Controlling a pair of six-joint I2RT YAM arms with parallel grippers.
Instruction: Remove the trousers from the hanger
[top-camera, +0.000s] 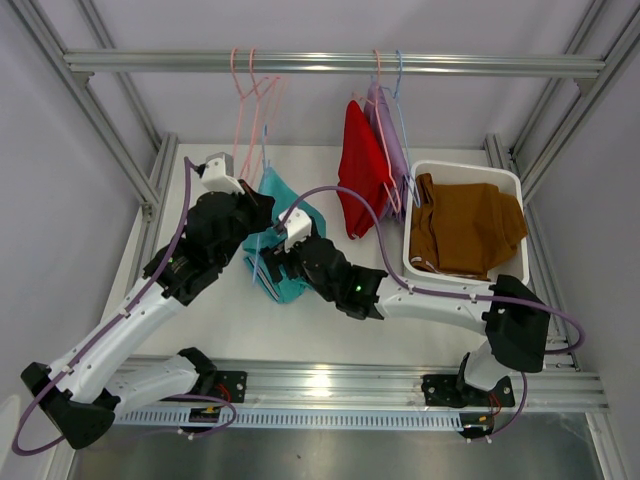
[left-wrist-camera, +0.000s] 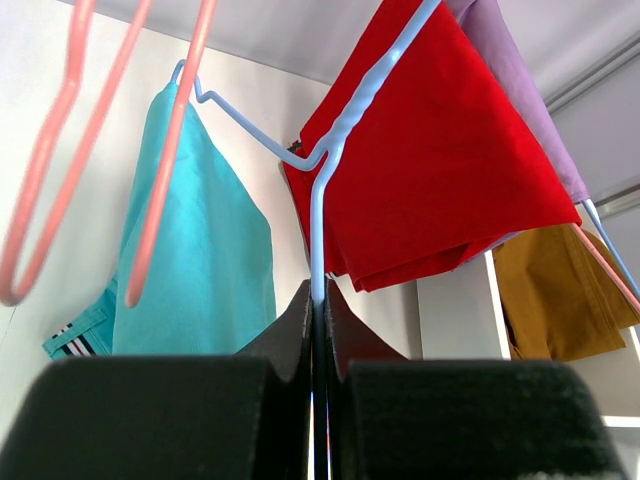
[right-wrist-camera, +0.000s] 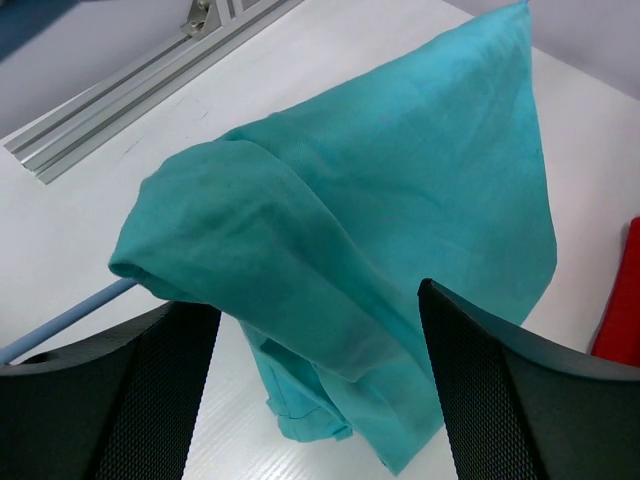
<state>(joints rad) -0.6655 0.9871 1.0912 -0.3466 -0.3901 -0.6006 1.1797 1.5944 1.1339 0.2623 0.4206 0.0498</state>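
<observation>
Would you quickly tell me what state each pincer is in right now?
Left pincer: closed on the blue hanger wire.
Right pincer: open, with the teal trousers just in front, not gripped.

Four small cloth trousers show: one teal pair (top-camera: 275, 195), one red pair (top-camera: 360, 180), one lavender pair (top-camera: 390, 130) and one brown pair (top-camera: 465, 230). As far as can be told, there are five wire hangers: three pink hangers (left-wrist-camera: 161, 180) and two pale blue hangers (left-wrist-camera: 318, 220). There is one white plastic basket (top-camera: 470, 167).
</observation>
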